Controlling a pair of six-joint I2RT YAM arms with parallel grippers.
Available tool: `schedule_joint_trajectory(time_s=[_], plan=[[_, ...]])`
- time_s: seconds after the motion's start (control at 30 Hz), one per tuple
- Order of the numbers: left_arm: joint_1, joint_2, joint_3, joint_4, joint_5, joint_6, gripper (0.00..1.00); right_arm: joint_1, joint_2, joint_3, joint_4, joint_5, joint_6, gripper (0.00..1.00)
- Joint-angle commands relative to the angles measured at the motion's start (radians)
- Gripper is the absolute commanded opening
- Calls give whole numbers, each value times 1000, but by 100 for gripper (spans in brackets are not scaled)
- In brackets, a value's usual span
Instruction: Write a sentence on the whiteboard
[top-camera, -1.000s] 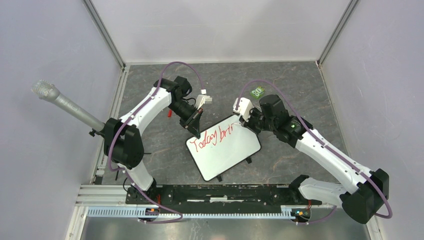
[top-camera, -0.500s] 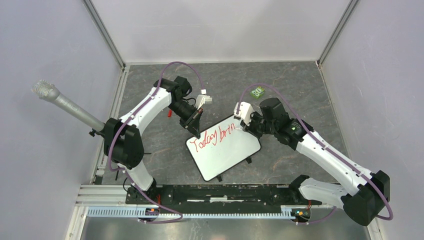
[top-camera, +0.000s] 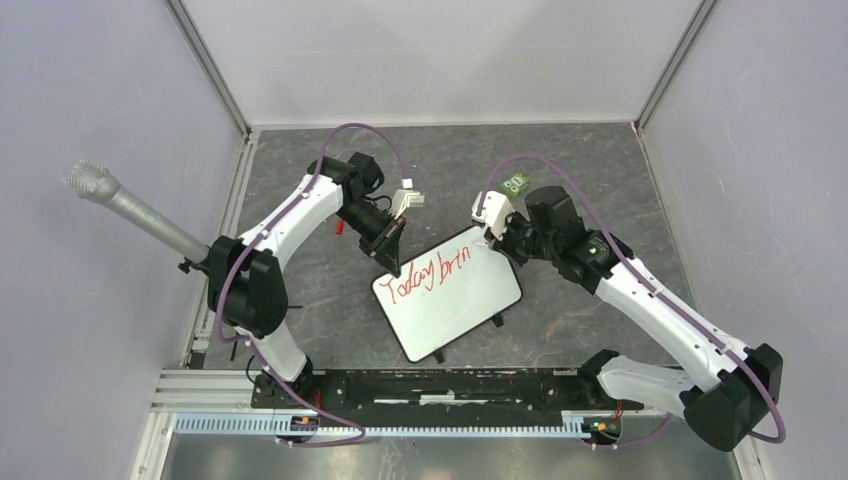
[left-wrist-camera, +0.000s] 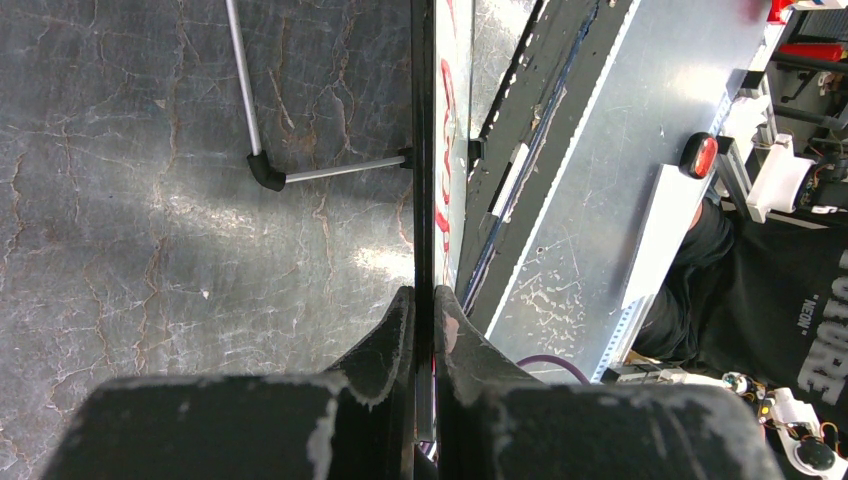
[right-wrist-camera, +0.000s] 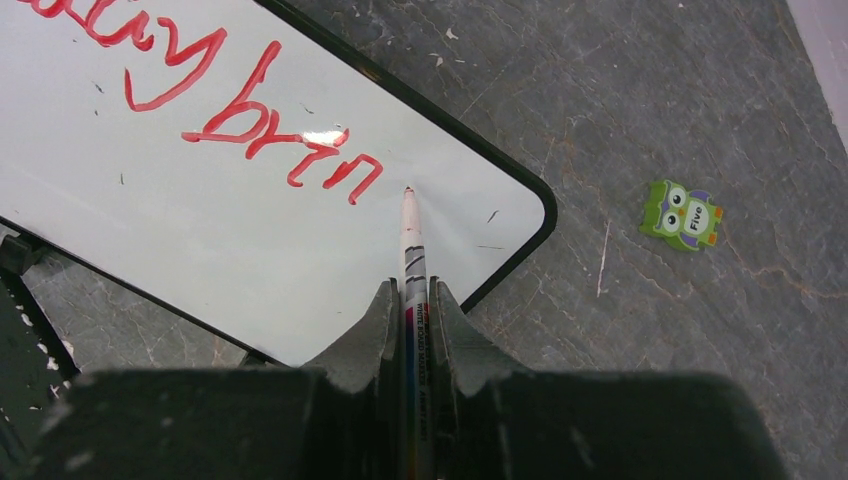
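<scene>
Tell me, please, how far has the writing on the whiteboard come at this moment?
Done: the sentence reads "Today brin" in red on the whiteboard. In hand: the right gripper grips the marker, its tip just past the "n", and the left gripper clamps the board's edge. Left: finishing that word and any further words.

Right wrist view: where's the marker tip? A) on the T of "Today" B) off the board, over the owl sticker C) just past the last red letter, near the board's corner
C: the marker tip lies just right of the last letter of the sentence, over bare whiteboard near its rounded corner.
</scene>
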Motion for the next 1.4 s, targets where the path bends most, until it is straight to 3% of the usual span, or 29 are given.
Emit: schedule_joint_trajectory(time_s=[0.0,0.83,1.37], plan=[[-7,2,-4,22,13,45,2,-4,19,44,26,31,-3,0],[-6,2,-12,22,14,52,2,-2,19,-9,28,-48,-18,0],[-7,10,-7,22,14,50,3,-2,6,-8,4,68,-61,0]])
